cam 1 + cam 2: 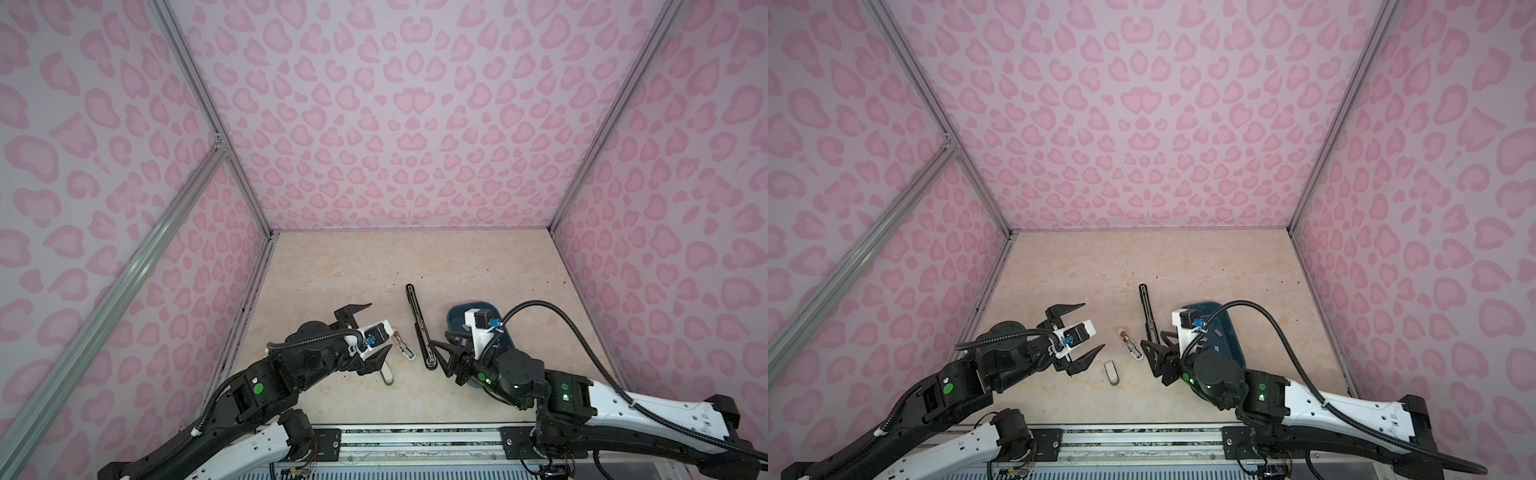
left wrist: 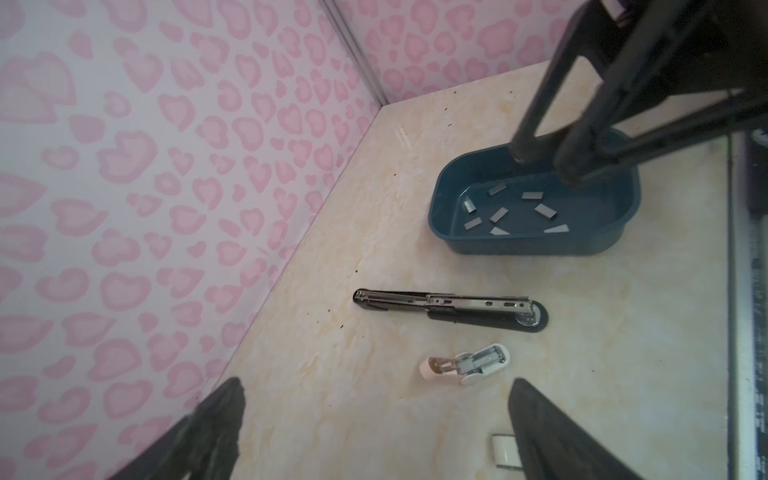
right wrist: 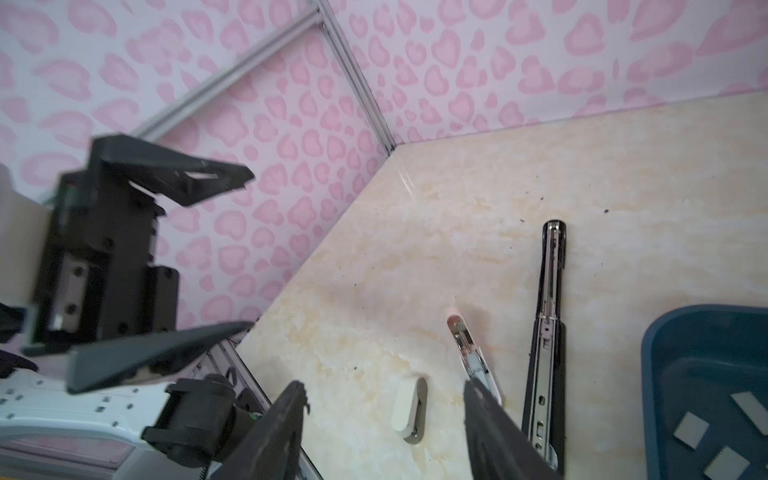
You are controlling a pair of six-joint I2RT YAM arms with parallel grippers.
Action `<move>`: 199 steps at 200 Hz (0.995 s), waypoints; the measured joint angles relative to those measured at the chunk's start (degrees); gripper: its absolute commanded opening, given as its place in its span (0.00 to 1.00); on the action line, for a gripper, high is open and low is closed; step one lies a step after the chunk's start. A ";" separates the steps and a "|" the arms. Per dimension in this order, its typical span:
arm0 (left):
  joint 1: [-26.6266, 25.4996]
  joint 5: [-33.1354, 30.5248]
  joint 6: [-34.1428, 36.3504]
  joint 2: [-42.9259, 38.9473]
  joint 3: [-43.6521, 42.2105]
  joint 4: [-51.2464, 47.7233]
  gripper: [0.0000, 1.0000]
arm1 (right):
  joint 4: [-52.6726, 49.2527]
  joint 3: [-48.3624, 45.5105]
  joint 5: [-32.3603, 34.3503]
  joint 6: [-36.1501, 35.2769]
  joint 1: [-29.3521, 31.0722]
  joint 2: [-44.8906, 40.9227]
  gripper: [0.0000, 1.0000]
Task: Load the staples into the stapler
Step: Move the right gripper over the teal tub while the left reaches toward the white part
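Both your left gripper (image 2: 376,380) and right gripper (image 3: 382,385) hang spread and empty, so a shallow pinch could skid the thin staples (image 2: 498,214) along the blue tray (image 2: 536,248).

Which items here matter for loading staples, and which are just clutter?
In play:
staples, in the blue tray
black stapler, opened flat
pink mini stapler, also open
Cannot tell which one gets loaded.

Lying about:
closed white mini stapler
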 measured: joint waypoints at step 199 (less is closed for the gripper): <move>-9.97 -10.75 46.40 22.53 -4.11 -17.97 0.81 | 3.80 -4.61 -12.55 -4.85 -36.48 12.68 0.66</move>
